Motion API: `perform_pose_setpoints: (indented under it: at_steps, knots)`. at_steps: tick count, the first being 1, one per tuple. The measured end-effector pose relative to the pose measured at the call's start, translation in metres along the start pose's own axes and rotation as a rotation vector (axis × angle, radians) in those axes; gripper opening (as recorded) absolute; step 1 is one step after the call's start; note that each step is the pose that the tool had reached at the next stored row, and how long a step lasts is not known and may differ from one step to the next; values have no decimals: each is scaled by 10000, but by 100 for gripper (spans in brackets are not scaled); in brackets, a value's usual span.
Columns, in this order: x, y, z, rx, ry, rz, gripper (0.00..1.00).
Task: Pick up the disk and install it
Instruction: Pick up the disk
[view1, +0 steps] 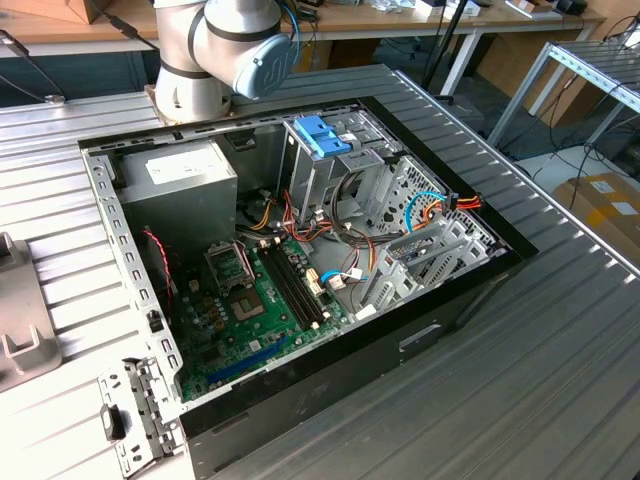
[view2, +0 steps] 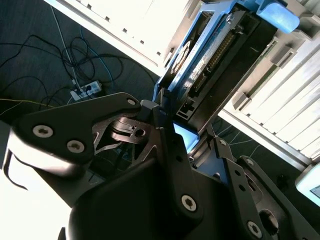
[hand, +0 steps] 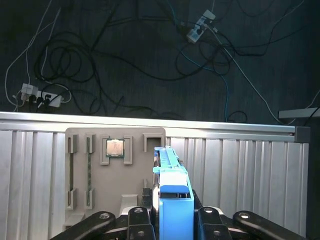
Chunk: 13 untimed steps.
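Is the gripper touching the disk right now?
Touching. In the first wrist view, the gripper has its fingers flush against the disk on both sides, with no gap.

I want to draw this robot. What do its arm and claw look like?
The arm is made of fat silvery tubes with a round blue-grey joint cap. The gripper is black, with jointed bars and silver screws.

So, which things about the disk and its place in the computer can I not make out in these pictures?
The disk, label side: turned away in both wrist views.
Its sides where the fingers grip it: hidden by the hand in the first wrist view.
The arm beyond its base joints: cut off by the exterior view's top edge.
Bay inside the metal cage: hidden by its walls and cables, exterior view.
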<state>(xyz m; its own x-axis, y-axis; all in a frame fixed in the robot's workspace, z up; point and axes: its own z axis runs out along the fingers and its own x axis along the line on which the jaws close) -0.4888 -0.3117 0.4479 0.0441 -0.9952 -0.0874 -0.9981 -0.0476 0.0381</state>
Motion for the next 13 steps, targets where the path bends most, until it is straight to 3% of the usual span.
perform_pose_setpoints:
  at_steps: [13]
  knots:
    - [-7,3,-83,-1,0,0,37]
